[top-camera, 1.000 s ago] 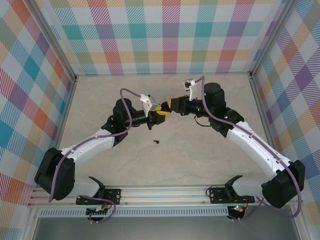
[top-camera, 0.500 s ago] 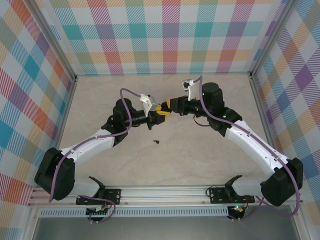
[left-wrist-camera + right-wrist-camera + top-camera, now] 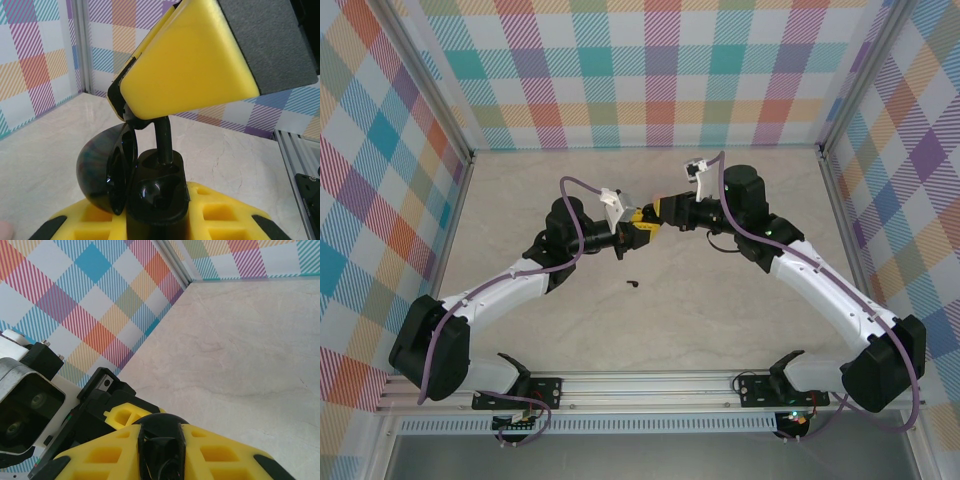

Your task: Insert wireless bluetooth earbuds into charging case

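Left gripper (image 3: 157,225) jaws gripped open black case (image 3: 155,192), lid at 9 o'clock. Right gripper (image 3: 161,452) jaws pinched black earbud (image 3: 163,140) standing in its well. Spare earbud (image 3: 633,283) lay on bench (image 3: 520,200), 6 o'clock.

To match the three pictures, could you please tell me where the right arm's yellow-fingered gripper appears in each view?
Top external: the right gripper, at the centre, tip to tip with the left gripper.
Left wrist: its large yellow finger slanting across the top, pinching a slim black earbud over the round black charging case.
Right wrist: its yellow fingers along the bottom edge, the earbud between them.
Shared landmark: the beige marble tabletop.
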Robot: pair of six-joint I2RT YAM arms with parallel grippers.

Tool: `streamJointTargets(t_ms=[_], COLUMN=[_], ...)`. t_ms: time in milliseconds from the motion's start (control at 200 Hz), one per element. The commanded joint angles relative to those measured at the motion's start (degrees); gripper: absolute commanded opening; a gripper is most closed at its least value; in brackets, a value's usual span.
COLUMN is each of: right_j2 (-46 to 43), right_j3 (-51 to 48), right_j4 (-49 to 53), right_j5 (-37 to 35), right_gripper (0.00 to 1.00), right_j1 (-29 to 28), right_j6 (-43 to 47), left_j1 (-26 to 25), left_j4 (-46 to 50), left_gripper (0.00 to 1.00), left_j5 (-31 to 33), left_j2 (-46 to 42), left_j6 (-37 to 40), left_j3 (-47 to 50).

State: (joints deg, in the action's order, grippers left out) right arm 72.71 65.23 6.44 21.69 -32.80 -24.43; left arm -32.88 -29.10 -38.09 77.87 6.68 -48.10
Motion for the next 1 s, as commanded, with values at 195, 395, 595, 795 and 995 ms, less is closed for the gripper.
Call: streamJointTargets(t_ms=[195, 395, 595, 795, 995], right_j2=[0.2, 0.3, 0.4, 0.6, 0.9], right_j3=[-1.1, -1.2, -1.0, -1.0, -1.0], right_j4=[-0.7, -0.3, 0.3, 0.8, 1.4], right_j5=[0.7, 0.2, -0.8, -2.2, -4.1], right_gripper=[0.26, 0.26, 0.26, 0.26, 0.26], right_j1=[-1.0, -1.1, -1.6, -2.2, -2.5], right_j6=[0.8, 1.0, 1.7, 2.4, 2.8], left_j1=[-0.7, -0.7, -0.7, -0.7, -0.7], left_j4=[-2.3, -1.5, 0.1, 1.2, 1.4], left_gripper=[0.12, 0.12, 0.12, 0.12, 0.12], left_j5=[1.2, 1.4, 2.0, 1.8, 1.4], left_j2=[-1.2, -0.7, -0.6, -0.4, -0.4], left_j6=[-1.2, -1.8, -1.8, -1.8, -1.8], left_j3=[-0.5, -1.1, -1.7, -2.4, -2.3])
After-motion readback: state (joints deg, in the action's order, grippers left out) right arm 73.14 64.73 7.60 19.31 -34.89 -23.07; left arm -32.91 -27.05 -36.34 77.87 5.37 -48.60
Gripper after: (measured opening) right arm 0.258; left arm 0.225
